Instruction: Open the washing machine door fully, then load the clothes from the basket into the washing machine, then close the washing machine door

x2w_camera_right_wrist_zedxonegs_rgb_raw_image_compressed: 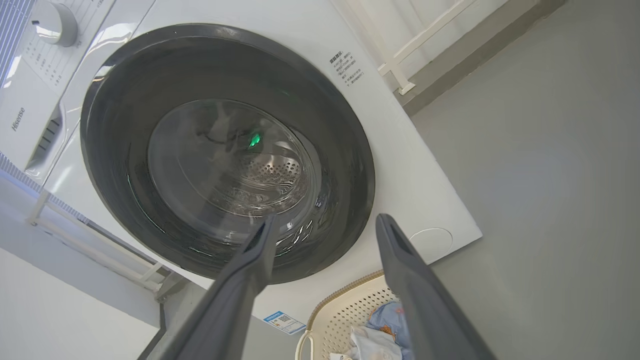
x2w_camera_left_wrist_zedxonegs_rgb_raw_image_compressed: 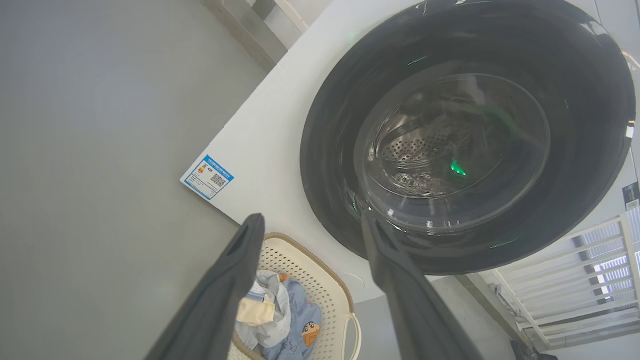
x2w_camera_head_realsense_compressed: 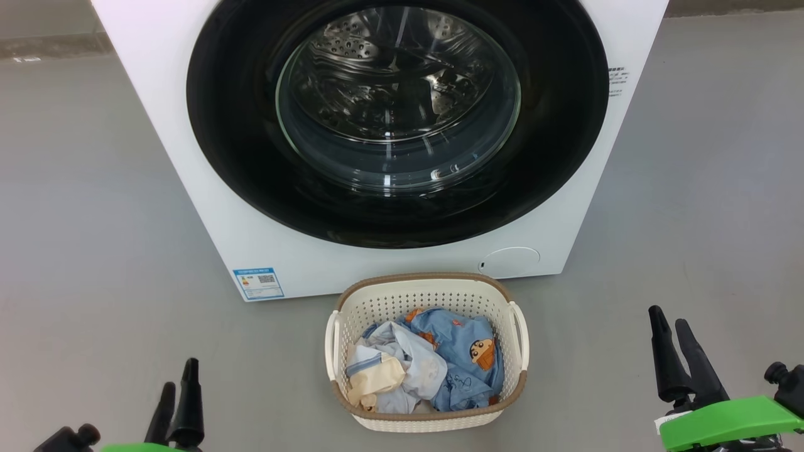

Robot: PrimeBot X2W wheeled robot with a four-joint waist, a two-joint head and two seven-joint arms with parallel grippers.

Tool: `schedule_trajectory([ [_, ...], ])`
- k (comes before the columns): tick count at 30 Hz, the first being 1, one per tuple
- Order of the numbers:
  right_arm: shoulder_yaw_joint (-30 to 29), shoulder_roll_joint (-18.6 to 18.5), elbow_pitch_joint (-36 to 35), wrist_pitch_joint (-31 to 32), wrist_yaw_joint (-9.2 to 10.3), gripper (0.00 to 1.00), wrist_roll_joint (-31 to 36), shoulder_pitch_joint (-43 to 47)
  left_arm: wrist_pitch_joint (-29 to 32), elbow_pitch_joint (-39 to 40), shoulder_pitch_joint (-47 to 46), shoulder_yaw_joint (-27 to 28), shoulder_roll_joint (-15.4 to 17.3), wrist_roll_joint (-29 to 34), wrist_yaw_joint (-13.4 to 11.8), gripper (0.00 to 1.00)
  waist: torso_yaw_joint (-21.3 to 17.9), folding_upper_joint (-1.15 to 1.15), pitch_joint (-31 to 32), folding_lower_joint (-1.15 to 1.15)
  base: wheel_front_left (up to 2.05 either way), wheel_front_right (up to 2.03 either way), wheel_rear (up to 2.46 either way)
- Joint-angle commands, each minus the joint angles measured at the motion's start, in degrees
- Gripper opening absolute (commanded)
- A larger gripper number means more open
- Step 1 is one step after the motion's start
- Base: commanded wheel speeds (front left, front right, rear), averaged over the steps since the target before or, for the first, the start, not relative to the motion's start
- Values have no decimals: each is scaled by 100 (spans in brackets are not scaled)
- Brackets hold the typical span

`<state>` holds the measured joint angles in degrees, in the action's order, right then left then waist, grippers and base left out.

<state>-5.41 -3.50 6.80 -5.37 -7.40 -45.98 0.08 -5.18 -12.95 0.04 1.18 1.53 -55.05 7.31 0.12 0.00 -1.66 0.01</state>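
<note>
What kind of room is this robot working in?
Probably a laundry area: a white front-loading washing machine with its round door shut, and a basket of clothes on the grey floor before it.

washing machine door [x2w_camera_head_realsense_compressed: 397,107] shut across opening, basket [x2w_camera_head_realsense_compressed: 427,279] open above

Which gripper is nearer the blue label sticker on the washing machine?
Left. The left gripper hangs open below and left of the blue label sticker; the right gripper is far to its right, past the basket.
</note>
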Motion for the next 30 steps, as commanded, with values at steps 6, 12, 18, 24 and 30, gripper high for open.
schedule_trajectory([
  [6,159,-142,-259,-168,-6,100,773,-58,-182,244,-110,91,170,750,11,100,0,0,5,0,0,0,0],
  [12,206,-190,-286,-252,-6,100,1258,-50,-266,275,-101,105,179,1205,12,100,2,0,12,0,0,0,0],
  [18,248,-235,-330,-352,-6,100,1791,-52,-367,316,-81,92,213,1771,13,100,-2,0,14,0,0,0,0],
  [24,291,-280,-381,-453,-7,100,2265,-53,-468,390,-57,90,239,2292,13,100,-5,0,9,0,0,0,0],
  [30,330,-310,-441,-554,-7,100,2719,-48,-570,461,-41,90,249,2726,14,100,-5,0,1,0,0,0,0],
])
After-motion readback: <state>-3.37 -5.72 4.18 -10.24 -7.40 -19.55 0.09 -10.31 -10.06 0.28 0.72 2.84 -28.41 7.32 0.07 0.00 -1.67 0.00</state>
